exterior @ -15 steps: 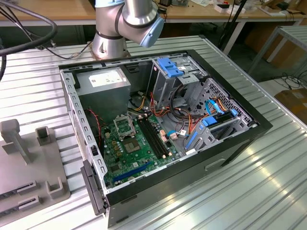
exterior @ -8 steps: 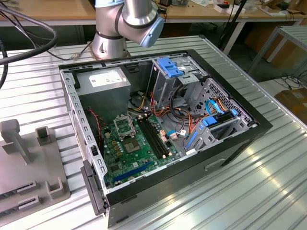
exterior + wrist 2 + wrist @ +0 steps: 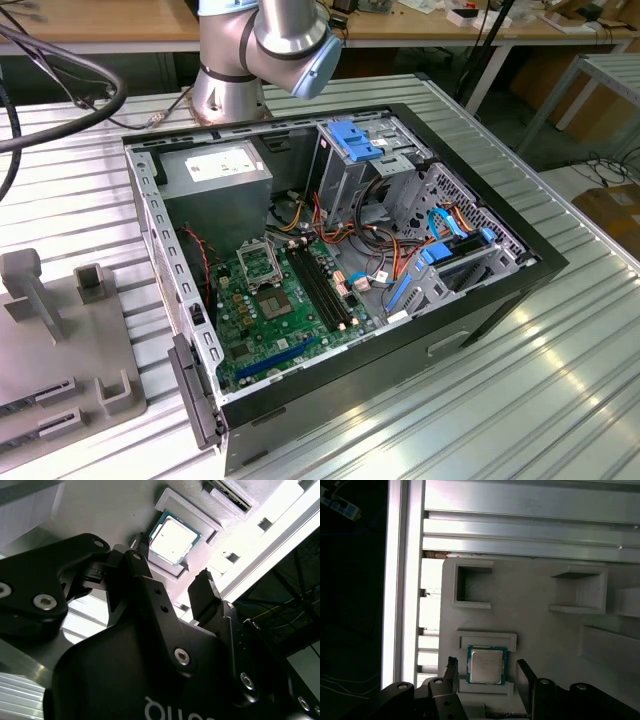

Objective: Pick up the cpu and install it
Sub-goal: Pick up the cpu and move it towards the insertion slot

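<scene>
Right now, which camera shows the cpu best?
The first wrist view: the cpu lies face-on in its grey holder, between the fingers. The second wrist view catches it tilted, beyond the gripper. The exterior view faces the computer case.

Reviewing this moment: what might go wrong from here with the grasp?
The open pincer straddles the cpu, which sits low in a nest of the grey holder. Its fingers may catch the raised rim instead of the chip's edges. The chip is thin and flat, so a skewed grip might tilt or drop it.
</scene>
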{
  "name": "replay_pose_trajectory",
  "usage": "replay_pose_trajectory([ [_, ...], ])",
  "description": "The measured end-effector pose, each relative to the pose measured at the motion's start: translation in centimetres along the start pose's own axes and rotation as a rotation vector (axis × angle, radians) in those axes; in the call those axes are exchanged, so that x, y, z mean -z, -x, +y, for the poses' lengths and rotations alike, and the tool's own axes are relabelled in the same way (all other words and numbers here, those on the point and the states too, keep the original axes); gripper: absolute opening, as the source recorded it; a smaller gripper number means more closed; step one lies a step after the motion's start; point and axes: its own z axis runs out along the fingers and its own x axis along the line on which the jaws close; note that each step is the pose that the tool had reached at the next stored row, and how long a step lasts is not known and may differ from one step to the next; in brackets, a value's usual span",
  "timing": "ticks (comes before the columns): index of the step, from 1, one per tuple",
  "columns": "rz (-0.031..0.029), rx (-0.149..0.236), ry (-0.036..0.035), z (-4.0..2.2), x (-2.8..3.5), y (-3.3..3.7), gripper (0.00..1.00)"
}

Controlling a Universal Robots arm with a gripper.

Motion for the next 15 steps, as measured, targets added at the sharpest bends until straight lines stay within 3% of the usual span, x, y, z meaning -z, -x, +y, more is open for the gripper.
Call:
replay_pose_trajectory([
  [5,-0.0004,0.0,-0.0004,-0.01,-0.1,0.0,0.58],
  [10,0.0004,-0.002,-0.008,-0.04,-0.83,0.02,0.58],
  [13,0.0008,-0.003,-0.0169,-0.04,-1.15,0.02,0.58],
  [15,0.0014,-0.004,-0.0268,-0.04,-1.3,0.03,0.58],
])
